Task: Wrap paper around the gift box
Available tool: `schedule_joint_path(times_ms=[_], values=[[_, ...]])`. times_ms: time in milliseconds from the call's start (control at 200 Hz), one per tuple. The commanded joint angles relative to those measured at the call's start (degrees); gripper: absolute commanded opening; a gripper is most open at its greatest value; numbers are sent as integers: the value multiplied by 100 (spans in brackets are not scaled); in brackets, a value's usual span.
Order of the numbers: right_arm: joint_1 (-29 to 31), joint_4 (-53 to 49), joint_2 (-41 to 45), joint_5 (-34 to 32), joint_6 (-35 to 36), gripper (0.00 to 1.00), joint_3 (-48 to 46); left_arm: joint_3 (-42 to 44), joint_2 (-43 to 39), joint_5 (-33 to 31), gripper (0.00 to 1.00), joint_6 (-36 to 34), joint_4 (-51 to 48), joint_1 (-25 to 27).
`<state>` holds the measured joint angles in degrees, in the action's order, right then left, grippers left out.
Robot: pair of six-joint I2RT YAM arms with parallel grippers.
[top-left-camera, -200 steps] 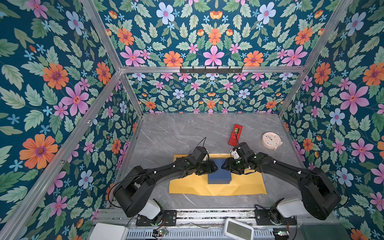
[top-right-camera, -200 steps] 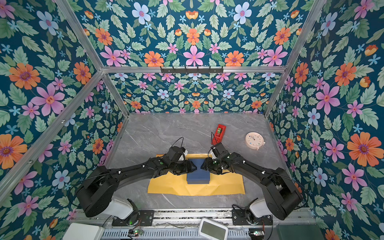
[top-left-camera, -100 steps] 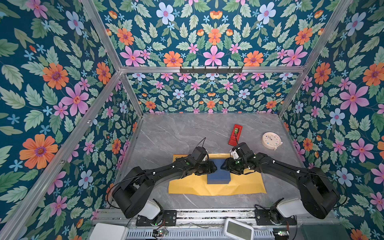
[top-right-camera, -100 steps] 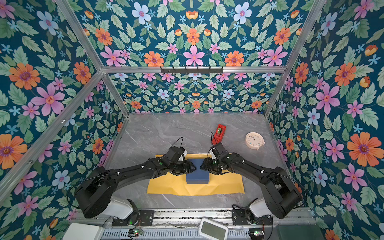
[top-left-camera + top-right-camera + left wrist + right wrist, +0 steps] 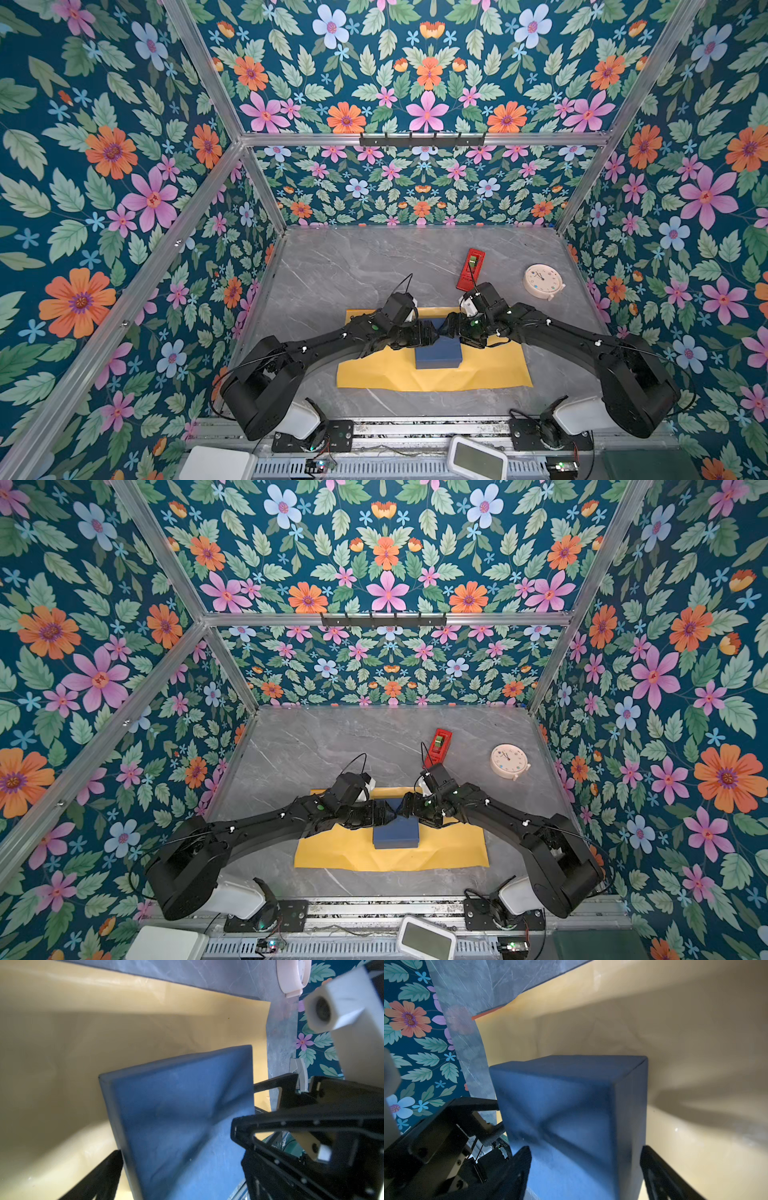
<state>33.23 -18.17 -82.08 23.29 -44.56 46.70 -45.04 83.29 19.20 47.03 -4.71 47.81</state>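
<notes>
Both sets of jaws have spread since the last frame: left gripper (image 5: pixel 428 333) and right gripper (image 5: pixel 448 328) stand released, straddling the gift box (image 5: pixel 438 358) at its 12 o'clock edge. The box lies flat at the centre of the paper (image 5: pixel 374 374), blue face up.

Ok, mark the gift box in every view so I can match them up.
Top view: gift box low centre, lying on the paper.
Top view: gift box low centre, on the paper.
Left wrist: gift box large, from centre to lower edge.
Right wrist: gift box large, from centre to lower edge.
Shared landmark: the yellow paper under it, seen in all four.
</notes>
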Motion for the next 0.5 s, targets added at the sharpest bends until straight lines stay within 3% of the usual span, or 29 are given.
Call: schedule_joint_path(times_ms=[0,495], values=[[-12,-309,99,-193,190,85,74,-80,-50,-269,95,-201,-171,-15],[-19,260,153,228,-183,79,-273,-172,186,75,93,-99,187,-40]])
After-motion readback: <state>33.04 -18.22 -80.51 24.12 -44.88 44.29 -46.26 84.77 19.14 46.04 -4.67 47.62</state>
